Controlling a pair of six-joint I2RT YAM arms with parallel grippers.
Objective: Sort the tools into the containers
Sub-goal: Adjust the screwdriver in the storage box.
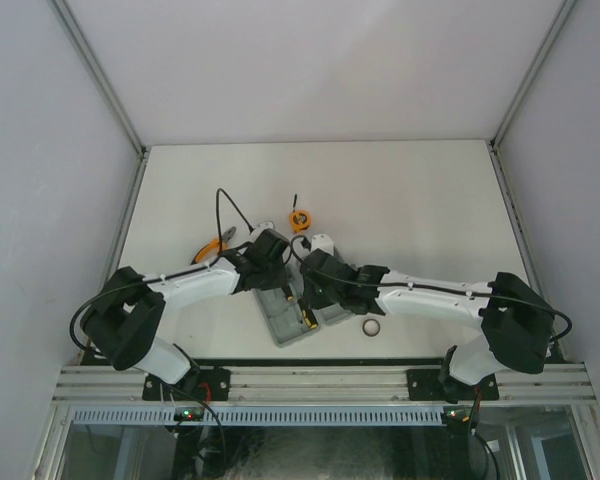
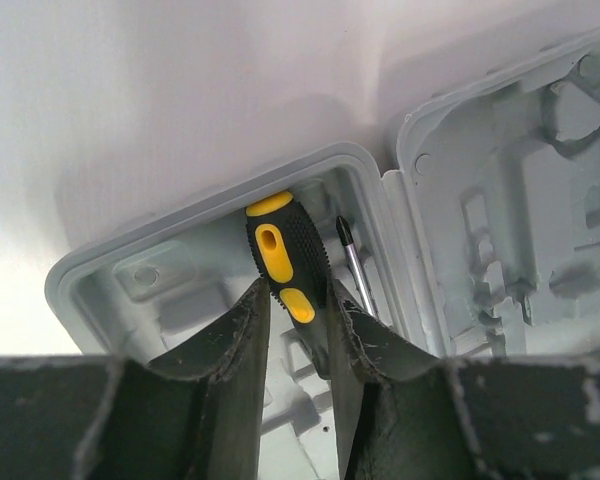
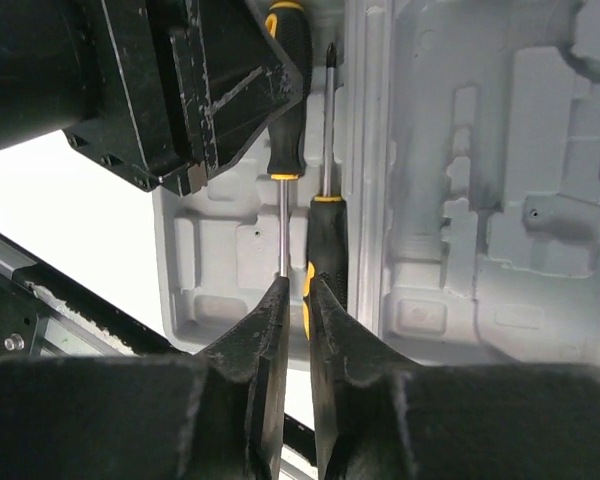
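The screwdriver (image 2: 280, 250) lies in the left half of the open tool case (image 2: 500, 210). Its black-and-yellow handle is clamped between the fingers of the left gripper (image 2: 297, 290), with its long axis directed straight away from that wrist, parallel to the hinge. The second screwdriver (image 3: 327, 240) is laid alongside it head to tail, so its handle is presented to the right gripper (image 3: 298, 282), whose jaws stand nearly closed; whether it is pinched cannot be told.
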